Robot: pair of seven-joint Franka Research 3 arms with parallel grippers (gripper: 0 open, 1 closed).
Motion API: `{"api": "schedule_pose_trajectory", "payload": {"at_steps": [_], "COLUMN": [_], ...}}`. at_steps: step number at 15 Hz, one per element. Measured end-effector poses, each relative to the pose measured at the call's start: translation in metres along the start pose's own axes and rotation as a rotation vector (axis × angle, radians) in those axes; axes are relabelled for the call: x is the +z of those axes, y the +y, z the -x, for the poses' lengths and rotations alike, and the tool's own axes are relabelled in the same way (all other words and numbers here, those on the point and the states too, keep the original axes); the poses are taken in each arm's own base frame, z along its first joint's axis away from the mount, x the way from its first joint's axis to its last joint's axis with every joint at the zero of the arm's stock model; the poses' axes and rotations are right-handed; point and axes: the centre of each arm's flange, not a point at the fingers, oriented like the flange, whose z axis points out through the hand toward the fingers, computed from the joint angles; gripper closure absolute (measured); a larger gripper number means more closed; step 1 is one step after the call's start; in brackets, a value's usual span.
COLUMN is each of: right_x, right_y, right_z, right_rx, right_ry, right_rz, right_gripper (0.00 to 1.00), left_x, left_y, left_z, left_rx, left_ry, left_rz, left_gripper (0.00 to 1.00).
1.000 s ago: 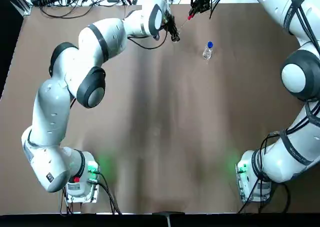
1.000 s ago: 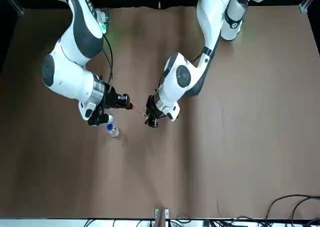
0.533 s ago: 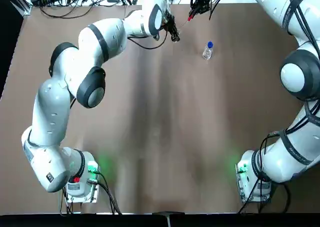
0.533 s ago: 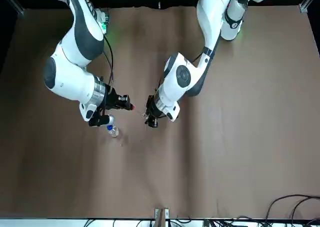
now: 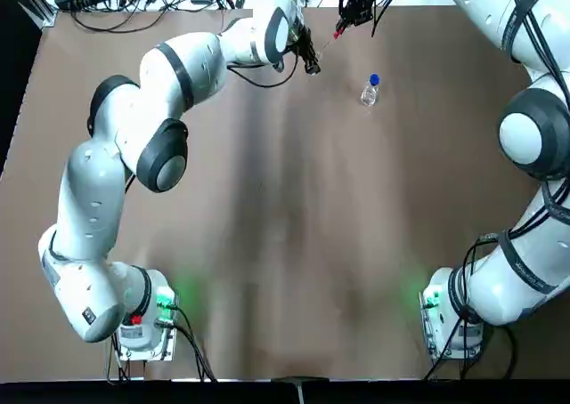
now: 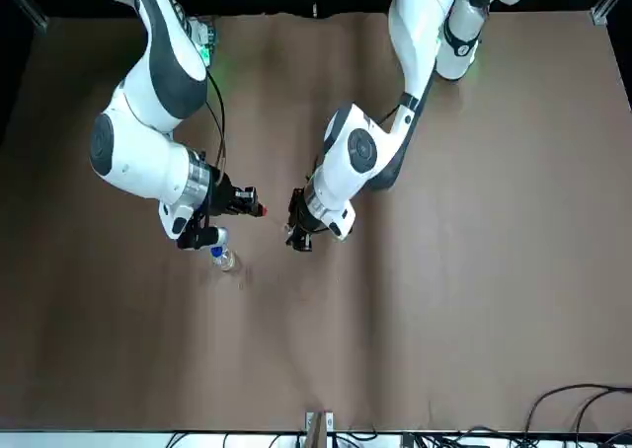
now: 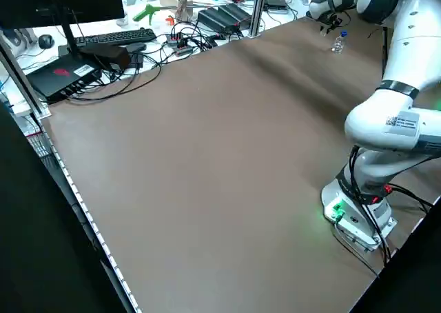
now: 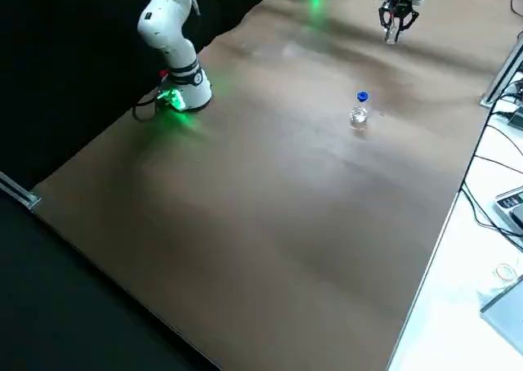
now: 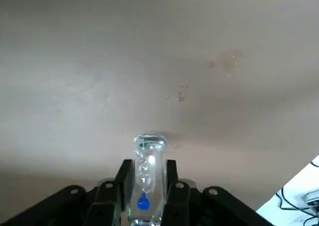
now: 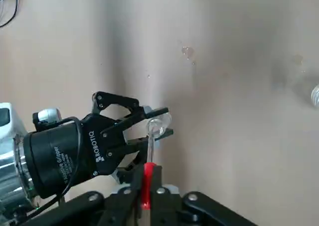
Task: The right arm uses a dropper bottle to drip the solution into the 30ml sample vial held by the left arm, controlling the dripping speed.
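My left gripper [image 5: 312, 66] is shut on the sample vial [image 9: 149, 151], a tiny clear glass vial held upright with its mouth open, low over the far middle of the table. My right gripper [image 5: 346, 19] hovers just beyond it, shut on the red-topped dropper [image 10: 147, 182]. The dropper's thin glass tip reaches the mouth of the sample vial [image 10: 158, 122]. The dropper bottle's clear body with its blue collar [image 5: 370, 91] stands on the table to the right of both grippers, apart from them. In the front view the right gripper [image 6: 243, 204] and left gripper [image 6: 294, 238] face each other closely.
A few small drops [image 9: 180, 93] lie on the brown table [image 5: 285, 244] near the grippers. Cables, a keyboard and electronics [image 7: 138, 37] crowd the bench beyond the far edge. Both arm bases [image 5: 142, 328] stand at the near edge.
Almost nothing differs: the right arm's forearm has shifted slightly, while both grippers, the dropper, the vial and the bottle stay where they were.
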Motion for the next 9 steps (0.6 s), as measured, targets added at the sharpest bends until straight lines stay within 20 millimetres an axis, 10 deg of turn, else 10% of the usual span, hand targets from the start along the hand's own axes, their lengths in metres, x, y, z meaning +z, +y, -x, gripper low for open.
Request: {"api": "schedule_pose_trajectory", "payload": {"at_steps": [9], "right_x": [0.0001], "right_y": [-0.0001], "right_z": [0.0001], "right_rx": [0.001], "right_ry": [0.0], "right_rz": [0.001], "right_gripper": [0.94], "left_x": [-0.0002], "left_y": [0.0005], "left_z": [-0.0003], "left_rx": [0.0], "left_ry": [0.0], "left_rz": [0.001], "left_gripper": [0.68]}}
